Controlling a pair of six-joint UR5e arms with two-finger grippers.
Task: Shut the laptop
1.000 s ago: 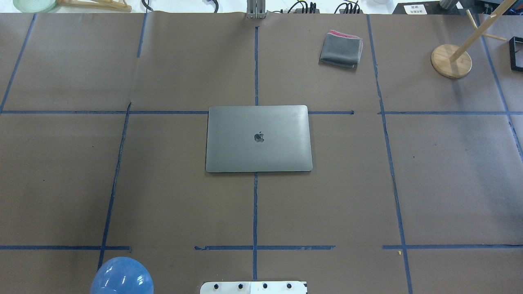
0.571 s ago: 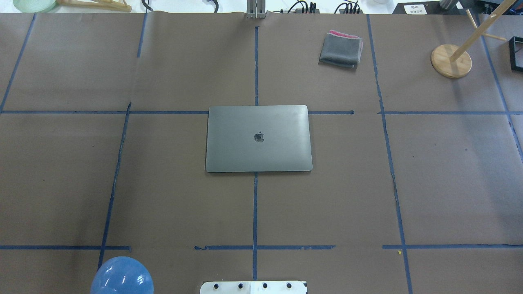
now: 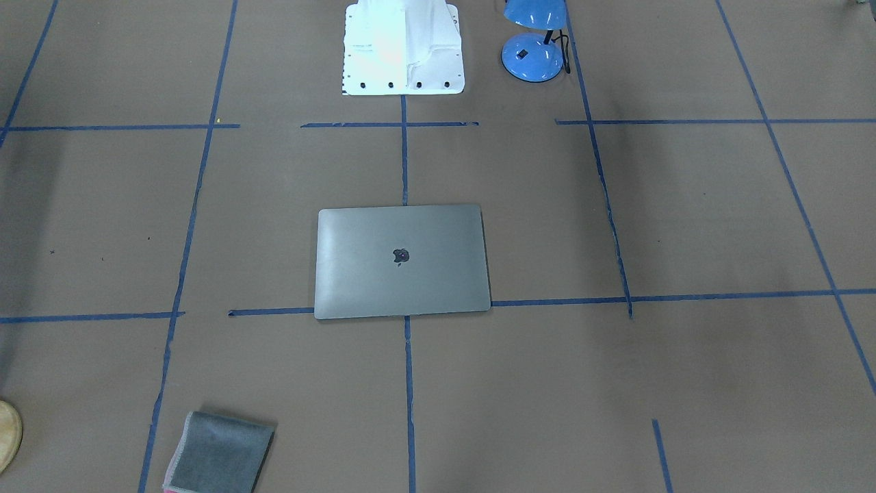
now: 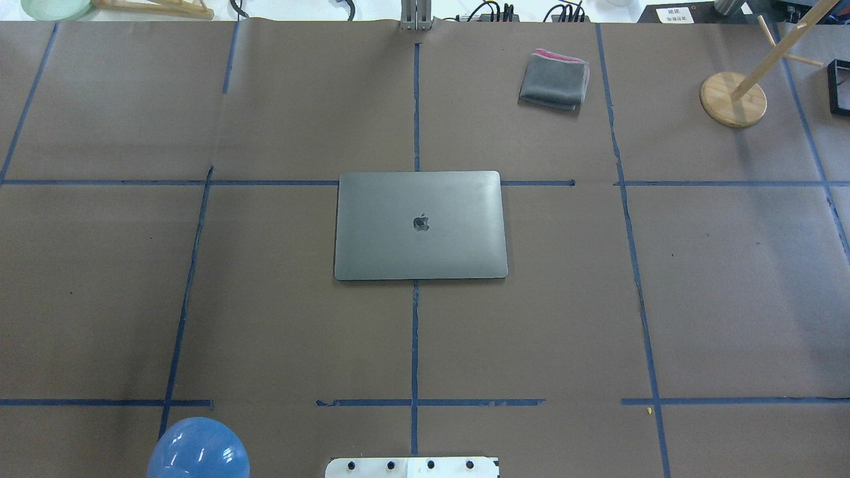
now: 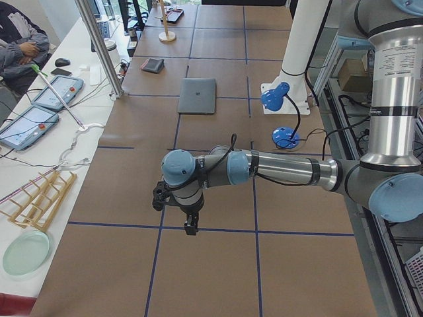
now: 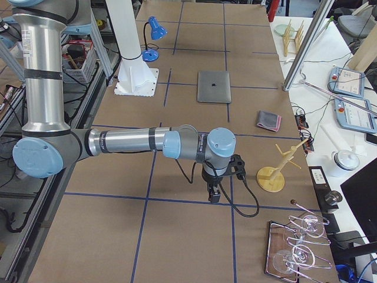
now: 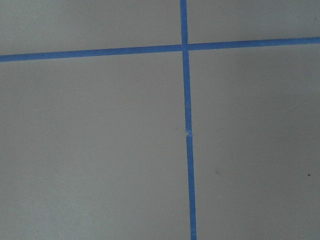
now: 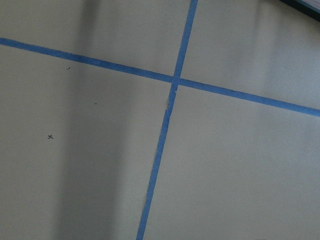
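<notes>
The space-grey laptop lies flat in the middle of the table with its lid down and the apple logo facing up. It also shows in the front-facing view, the left view and the right view. My left gripper hangs well above the table's left end, far from the laptop. My right gripper hangs well above the right end, also far from it. Both show only in the side views, so I cannot tell whether they are open or shut. Both wrist views show brown paper and blue tape, and the right one also a dark tray's edge.
A folded grey cloth lies at the far right of centre. A wooden stand is at the far right. A blue lamp stands near the white robot base. Blue tape lines cross the brown table cover.
</notes>
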